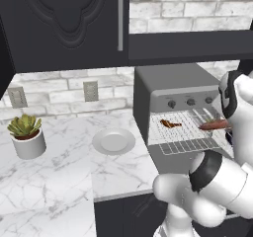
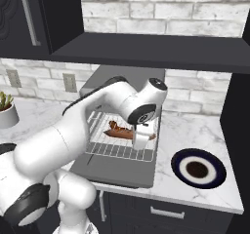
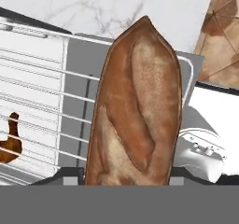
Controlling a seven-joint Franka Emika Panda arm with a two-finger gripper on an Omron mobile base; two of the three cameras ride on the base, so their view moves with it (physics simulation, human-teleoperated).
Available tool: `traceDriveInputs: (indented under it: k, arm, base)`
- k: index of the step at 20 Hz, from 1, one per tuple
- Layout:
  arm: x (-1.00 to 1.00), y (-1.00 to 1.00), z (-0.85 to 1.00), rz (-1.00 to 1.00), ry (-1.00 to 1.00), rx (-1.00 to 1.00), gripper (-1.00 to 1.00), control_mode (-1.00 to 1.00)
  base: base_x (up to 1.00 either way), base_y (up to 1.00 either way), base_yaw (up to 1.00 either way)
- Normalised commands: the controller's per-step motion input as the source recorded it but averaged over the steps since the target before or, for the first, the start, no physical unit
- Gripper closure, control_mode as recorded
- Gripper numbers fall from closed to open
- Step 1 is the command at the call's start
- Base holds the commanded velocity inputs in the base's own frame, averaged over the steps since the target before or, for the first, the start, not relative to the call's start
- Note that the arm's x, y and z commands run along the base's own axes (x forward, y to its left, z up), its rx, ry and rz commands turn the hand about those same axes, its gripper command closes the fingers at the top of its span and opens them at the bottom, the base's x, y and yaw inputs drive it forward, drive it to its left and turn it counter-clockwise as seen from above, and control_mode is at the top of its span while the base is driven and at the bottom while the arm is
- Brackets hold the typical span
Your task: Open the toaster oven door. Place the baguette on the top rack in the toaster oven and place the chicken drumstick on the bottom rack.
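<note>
The baguette (image 3: 137, 106) hides the claw's tips; chicken drumstick (image 3: 9, 143) cut by the edge.

We note white plate (image 1: 114, 141) on marble counter (image 1: 59, 177), left of appliance, nothing on it. Potted succulent (image 1: 27, 135) in white pot farther left, near counter's back, well apart from plate. Two wall outlets (image 1: 90, 90) on pale brick backsplash (image 1: 59, 85). Dark upper cabinet (image 1: 64, 23) overhead, vertical bar handle (image 1: 120, 19) at its right edge. On right stretch of counter we record dark blue-rimmed plate (image 2: 198, 167) with white ring and dark centre. Dark drawer front (image 2: 161, 211) beneath counter edge.
</note>
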Motion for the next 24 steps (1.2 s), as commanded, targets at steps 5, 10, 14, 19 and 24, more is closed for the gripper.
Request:
traceDriveInputs:
  k: [5,10,14,19,24]
  arm:
    - [0.07,0.98,-0.1,-0.13,0.17,-0.04,1.0,-1.0]
    - [0.22,0.23,-0.32,-0.03,0.08,0.0,1.0,-1.0]
    - [0.25,-0.1,-0.24,0.0,0.02,0.01,1.0,-1.0]
    - [0.16,-0.07,-0.08,0.0,0.0,0.02,-1.0,-1.0]
    - [0.06,-0.08,0.0,0.0,0.0,0.02,-1.0,-1.0]
  base:
    - [0.0,0.0,0.0]
    - [0.0,0.0,0.0]
    - [0.0,0.0,0.0]
    - [0.0,0.0,0.0]
    - [0.0,0.0,0.0]
